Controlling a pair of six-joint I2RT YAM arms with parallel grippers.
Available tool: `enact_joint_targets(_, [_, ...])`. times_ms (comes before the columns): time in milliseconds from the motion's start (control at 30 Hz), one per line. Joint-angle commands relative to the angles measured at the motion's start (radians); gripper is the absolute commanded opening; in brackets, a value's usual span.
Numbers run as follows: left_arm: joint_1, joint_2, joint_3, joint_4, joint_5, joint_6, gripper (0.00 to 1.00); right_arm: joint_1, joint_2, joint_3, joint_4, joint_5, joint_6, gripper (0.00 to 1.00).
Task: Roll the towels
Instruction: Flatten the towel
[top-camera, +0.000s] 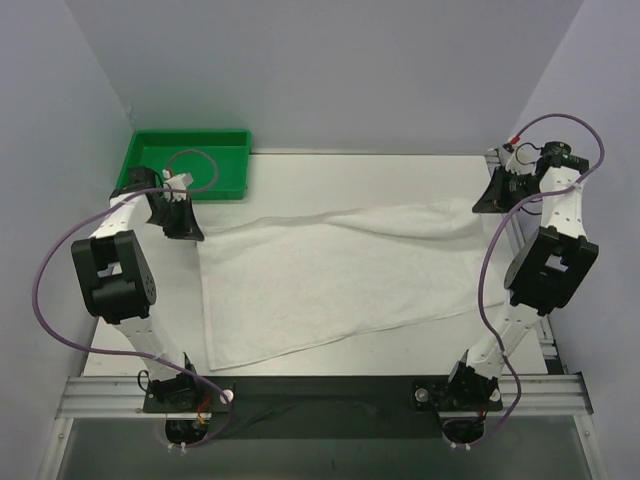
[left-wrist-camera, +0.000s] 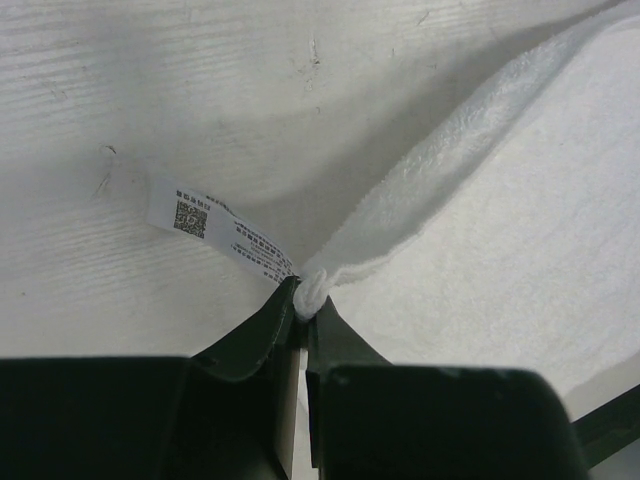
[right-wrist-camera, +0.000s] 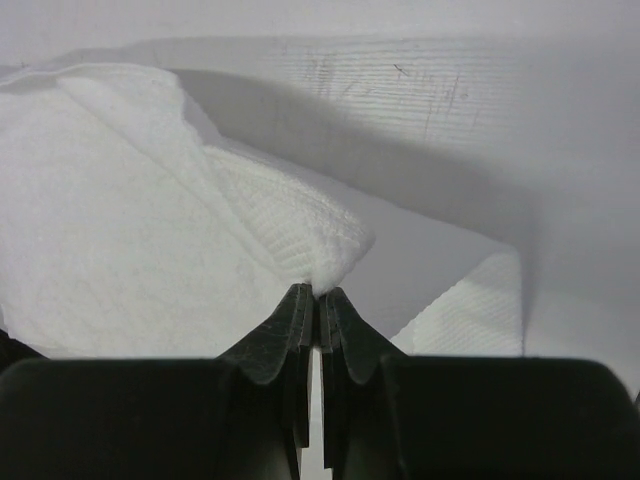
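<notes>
the step in hand looks like the set-up before rolling: the white towel (top-camera: 330, 285) lies spread on the table (top-camera: 400, 170), starting just beside the near side of the green tray (top-camera: 150, 150) and reaching well away from it toward the opposite side. its edge on the tray's side of the table is raised and draped between the two arms, not flat.

the left gripper (left-wrist-camera: 303, 295) sits just in front of the tray, jaws pressed together on the towel's corner – a pinch of terry shows between the tips, with the printed care label (left-wrist-camera: 215, 230) hanging out beside them. the right gripper (right-wrist-camera: 318, 292), well apart from the tray at the other end of that same edge, is likewise clamped on a bunched corner of cloth, no gap to see.

judging from this, the next move calls for both arms to work in step – open the jaws and let go of the edge about where it is so the first turn starts straight. uneven pull would likely skew the roll.
</notes>
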Motion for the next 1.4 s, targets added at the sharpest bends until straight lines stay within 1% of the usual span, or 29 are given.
enact_joint_targets(0, [0.009, 0.035, 0.016, 0.013, -0.011, 0.030, 0.00, -0.006, 0.021, -0.009, -0.035, 0.022, -0.031, 0.00])
enact_joint_targets(133, [0.011, 0.093, 0.093, 0.027, -0.058, 0.034, 0.00, -0.006, 0.065, 0.034, -0.001, 0.064, 0.005, 0.00])
enact_joint_targets(367, [0.005, 0.262, 0.321, 0.014, -0.127, 0.015, 0.00, 0.014, 0.190, 0.147, 0.074, 0.160, 0.091, 0.00])
enact_joint_targets(400, [0.003, 0.279, 0.367, 0.009, -0.128, 0.009, 0.00, 0.019, 0.202, 0.157, 0.097, 0.173, 0.099, 0.00])
enact_joint_targets(533, [-0.006, 0.355, 0.466, -0.009, -0.122, 0.003, 0.01, 0.051, 0.275, 0.235, 0.146, 0.235, 0.131, 0.00])
enact_joint_targets(633, [-0.014, 0.395, 0.515, -0.016, -0.105, -0.002, 0.09, 0.079, 0.334, 0.293, 0.158, 0.295, 0.157, 0.00])
enact_joint_targets(667, [-0.014, 0.398, 0.521, -0.017, -0.091, -0.003, 0.18, 0.086, 0.346, 0.327, 0.160, 0.312, 0.163, 0.00])
enact_joint_targets(700, [-0.012, 0.397, 0.524, -0.017, -0.086, -0.002, 0.23, 0.097, 0.355, 0.342, 0.160, 0.347, 0.170, 0.00])
enact_joint_targets(733, [-0.012, 0.392, 0.523, -0.019, -0.083, 0.000, 0.28, 0.100, 0.366, 0.353, 0.158, 0.361, 0.171, 0.09])
enact_joint_targets(767, [-0.012, 0.376, 0.520, -0.020, -0.076, 0.004, 0.37, 0.102, 0.369, 0.365, 0.158, 0.372, 0.171, 0.23])
enact_joint_targets(800, [-0.012, 0.363, 0.515, -0.023, -0.071, 0.021, 0.43, 0.102, 0.366, 0.362, 0.158, 0.393, 0.170, 0.42])
enact_joint_targets(833, [-0.014, 0.350, 0.506, -0.039, -0.069, 0.029, 0.48, 0.102, 0.348, 0.352, 0.158, 0.404, 0.165, 0.69])
enact_joint_targets(867, [-0.014, 0.311, 0.486, -0.045, -0.066, 0.040, 0.52, 0.100, 0.330, 0.335, 0.155, 0.409, 0.157, 0.73])
enact_joint_targets(900, [-0.011, 0.285, 0.466, -0.051, -0.066, 0.064, 0.56, 0.095, 0.282, 0.283, 0.154, 0.409, 0.141, 0.76])
enact_joint_targets(933, [-0.011, 0.261, 0.446, -0.059, -0.066, 0.078, 0.57, 0.094, 0.254, 0.252, 0.149, 0.406, 0.107, 0.76])
enact_joint_targets(967, [-0.011, 0.201, 0.391, -0.063, -0.077, 0.092, 0.57, 0.091, 0.224, 0.220, 0.134, 0.401, 0.079, 0.76])
enact_joint_targets(1000, [-0.009, 0.170, 0.360, -0.068, -0.075, 0.127, 0.57, 0.088, 0.189, 0.141, 0.123, 0.391, 0.053, 0.74])
enact_joint_targets(1033, [-0.012, 0.138, 0.328, -0.083, -0.074, 0.150, 0.57, 0.083, 0.121, 0.102, 0.109, 0.365, -0.014, 0.72])
enact_joint_targets(1067, [-0.012, 0.072, 0.246, -0.091, -0.062, 0.174, 0.57, 0.083, 0.092, 0.059, 0.068, 0.354, -0.048, 0.70])
enact_joint_targets(1100, [-0.015, 0.040, 0.207, -0.095, -0.054, 0.220, 0.57, 0.083, 0.061, 0.022, 0.045, 0.348, -0.083, 0.68])
enact_joint_targets(1133, [-0.020, 0.009, 0.163, -0.112, -0.039, 0.247, 0.55, 0.083, 0.011, -0.053, 0.019, 0.338, -0.124, 0.60])
enact_joint_targets(1167, [-0.026, -0.041, 0.126, -0.126, -0.036, 0.279, 0.54, 0.083, -0.011, -0.090, -0.024, 0.338, -0.181, 0.58])
enact_joint_targets(1200, [-0.033, -0.061, 0.052, -0.140, -0.043, 0.334, 0.53, 0.083, -0.031, -0.125, -0.041, 0.337, -0.207, 0.56])
enact_joint_targets(1233, [-0.044, -0.080, 0.018, -0.157, -0.051, 0.357, 0.51, 0.083, -0.063, -0.203, -0.055, 0.337, -0.229, 0.52])
enact_joint_targets(1267, [-0.061, -0.109, -0.015, -0.160, -0.066, 0.374, 0.50, 0.085, -0.076, -0.237, -0.072, 0.346, -0.256, 0.50])
enact_joint_targets(1300, [-0.069, -0.121, -0.086, -0.161, -0.071, 0.398, 0.49, 0.083, -0.094, -0.275, -0.076, 0.349, -0.266, 0.47])
enact_joint_targets(1367, [-0.095, -0.146, -0.147, -0.161, -0.089, 0.411, 0.46, 0.086, -0.105, -0.361, -0.083, 0.351, -0.292, 0.41])
